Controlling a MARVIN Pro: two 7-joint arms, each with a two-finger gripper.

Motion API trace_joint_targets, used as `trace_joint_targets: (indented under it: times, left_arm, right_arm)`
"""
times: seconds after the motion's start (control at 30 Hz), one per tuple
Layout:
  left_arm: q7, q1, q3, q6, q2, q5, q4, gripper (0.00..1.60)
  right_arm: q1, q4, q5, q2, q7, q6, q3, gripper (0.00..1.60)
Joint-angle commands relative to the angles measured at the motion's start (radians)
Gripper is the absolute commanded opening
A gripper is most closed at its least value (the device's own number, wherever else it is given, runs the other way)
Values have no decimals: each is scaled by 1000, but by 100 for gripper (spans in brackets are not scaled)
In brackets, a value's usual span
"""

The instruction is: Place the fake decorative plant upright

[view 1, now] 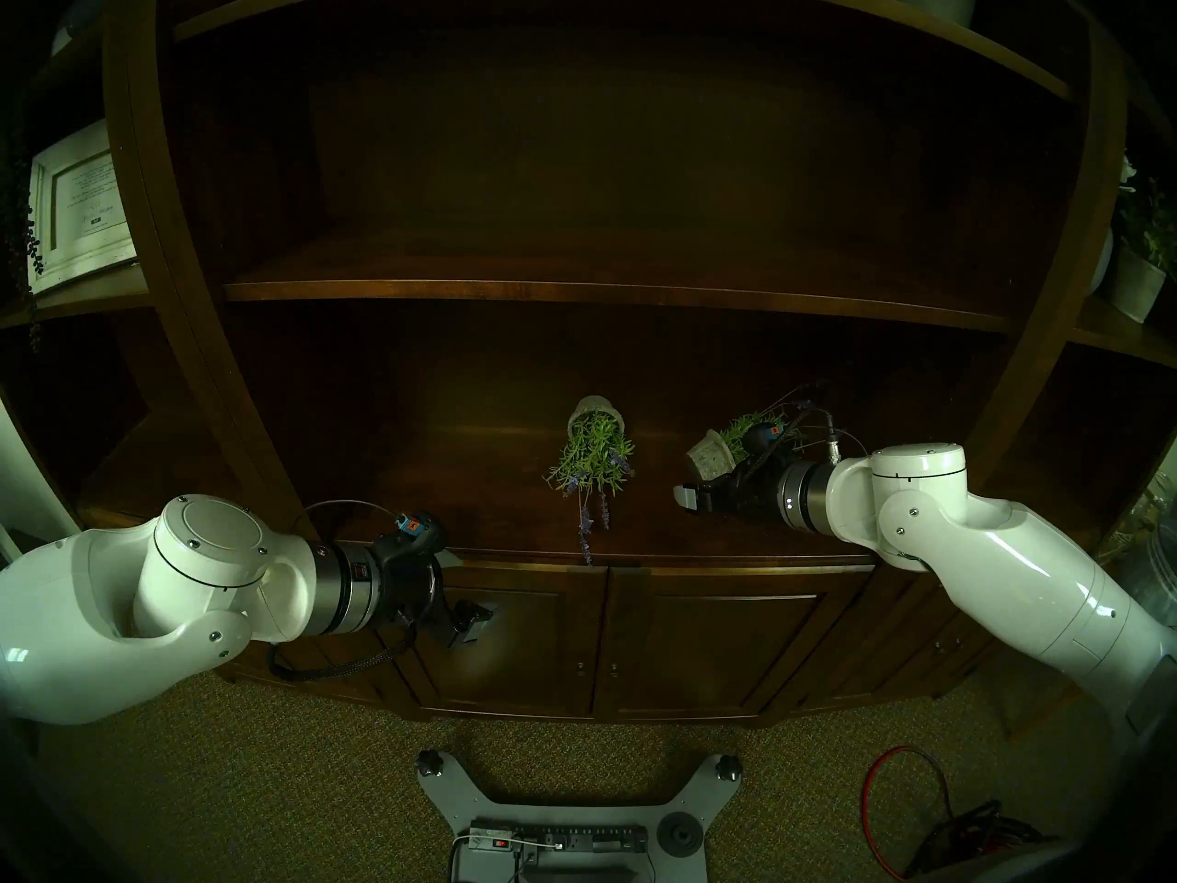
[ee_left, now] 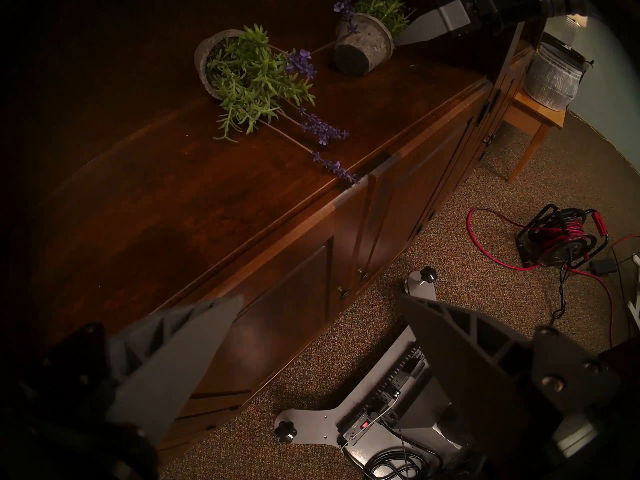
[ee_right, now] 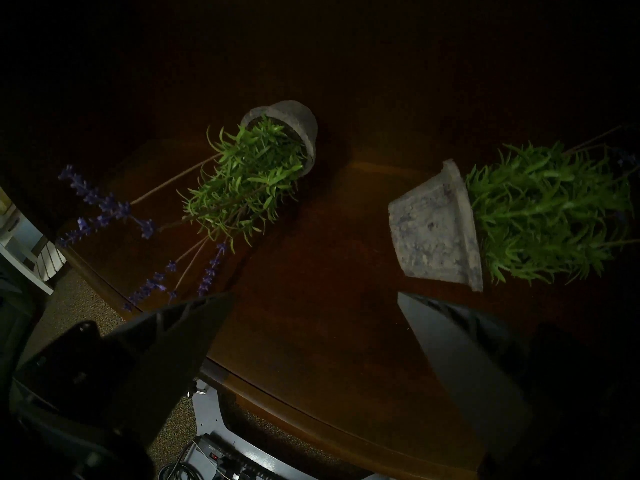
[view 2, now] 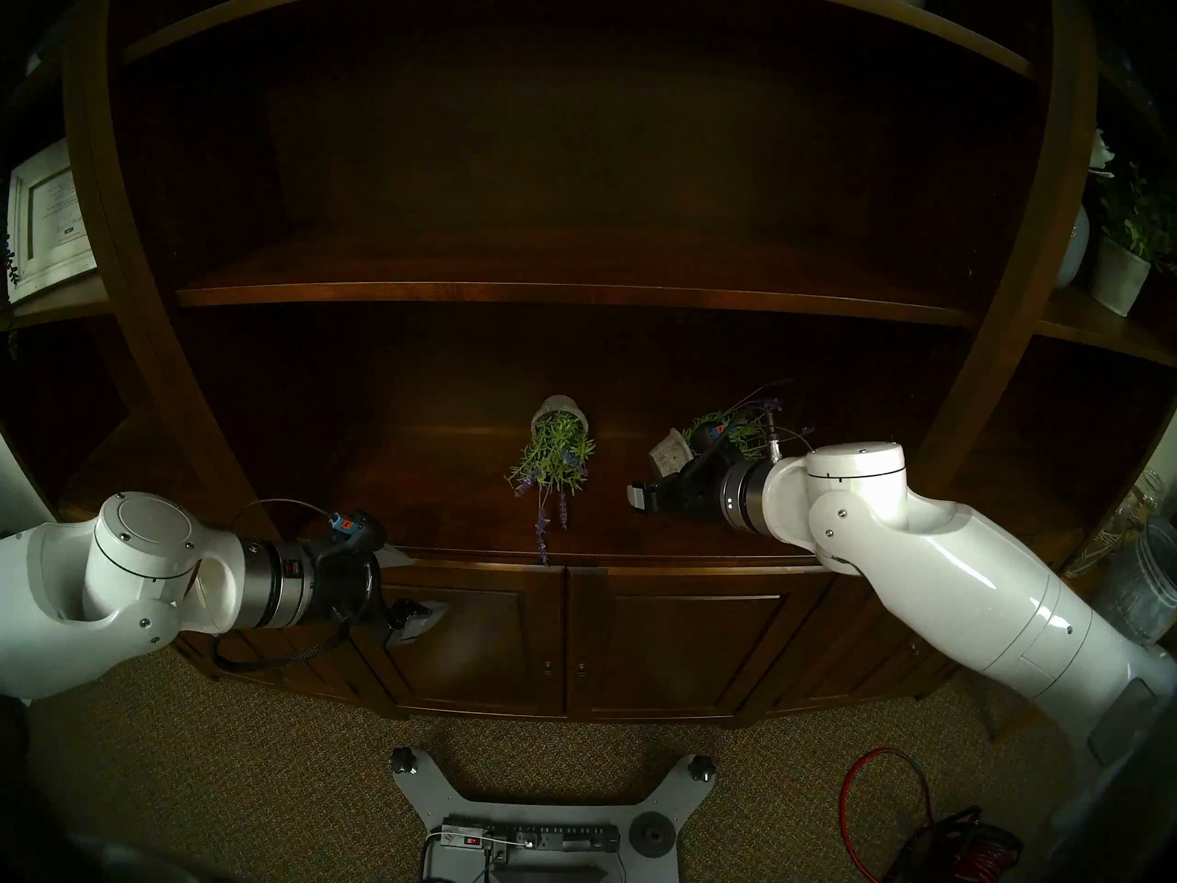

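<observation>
Two fake lavender plants in grey pots lie on their sides on the dark wooden cabinet top [view 1: 446, 480]. The middle plant [view 1: 595, 445] has its pot toward the back and purple stems reaching the front edge; it also shows in the right wrist view [ee_right: 249, 178] and the left wrist view [ee_left: 249, 77]. The right plant [view 1: 716, 451] lies with its pot base [ee_right: 433, 233] pointing left and its foliage pointing right. My right gripper [view 1: 694, 490] is open and empty, just in front of that pot, one fingertip [ee_left: 415, 32] near its rim. My left gripper [view 1: 468, 588] is open and empty, off the cabinet's front edge at the left.
A shelf board [view 1: 573, 292] runs above the cabinet top. A framed picture [view 1: 76, 206] stands on the left side shelf and a white potted plant [view 1: 1137, 283] on the right one. The robot base with a power strip [view 1: 560, 843] and a red cable reel [ee_left: 561, 240] sit on the carpet.
</observation>
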Motion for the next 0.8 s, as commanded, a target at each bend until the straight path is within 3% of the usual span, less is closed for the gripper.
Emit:
trace_joint_targets:
  times: [0.0, 0.33, 0.77]
  left_arm:
    - [1, -14, -15, -5, 1, 0, -6, 160]
    - [1, -14, -15, -5, 1, 0, -6, 160]
    - [1, -14, -15, -5, 1, 0, -6, 160]
  right_arm:
    - [51, -37, -12, 12, -14, 12, 33, 160]
    - [101, -39, -121, -60, -150, 52, -29, 160]
    - [156, -30, -210, -119, -236, 94, -71, 160]
